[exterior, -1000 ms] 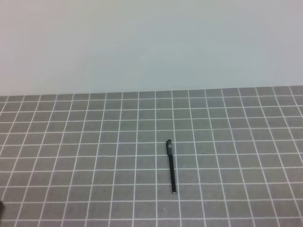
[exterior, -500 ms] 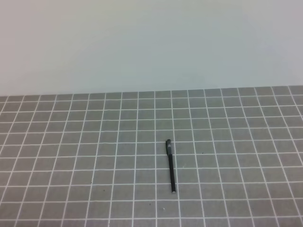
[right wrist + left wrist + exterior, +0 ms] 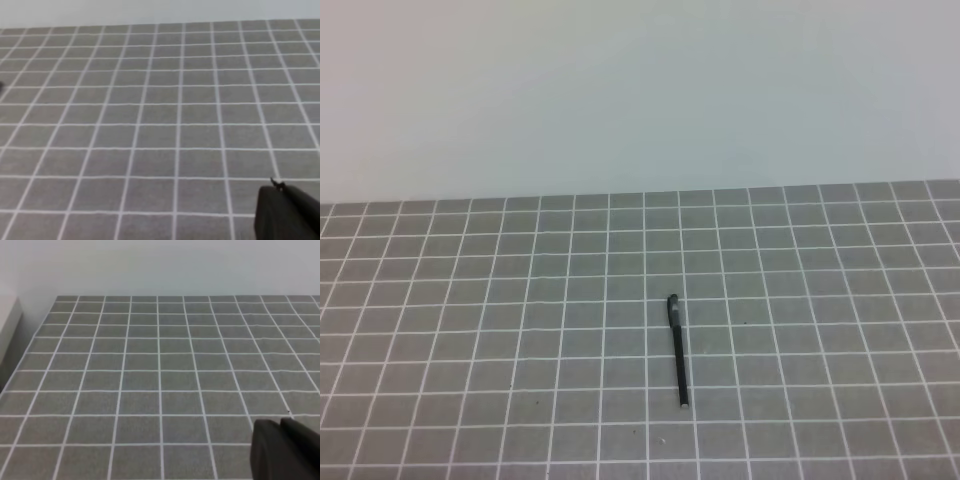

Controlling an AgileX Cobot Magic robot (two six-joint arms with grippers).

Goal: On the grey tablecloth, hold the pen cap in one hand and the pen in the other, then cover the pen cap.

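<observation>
Pen (image 3: 677, 352) lies flat on grey cloth (image 3: 470, 300), just right of centre in the high view, running 12 to 6, cap (image 3: 673, 309) seated on its 12 end, pale tip at 6. Left gripper (image 3: 287, 450) and right gripper (image 3: 287, 212) both closed, empty, above bare cloth at each wrist view's 5 o'clock corner

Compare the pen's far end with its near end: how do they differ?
The far end looks thicker, the near end slimmer. The far end is dark with a greyish patch; the near end has a small light tip. Both lie flat on the cloth.
</observation>
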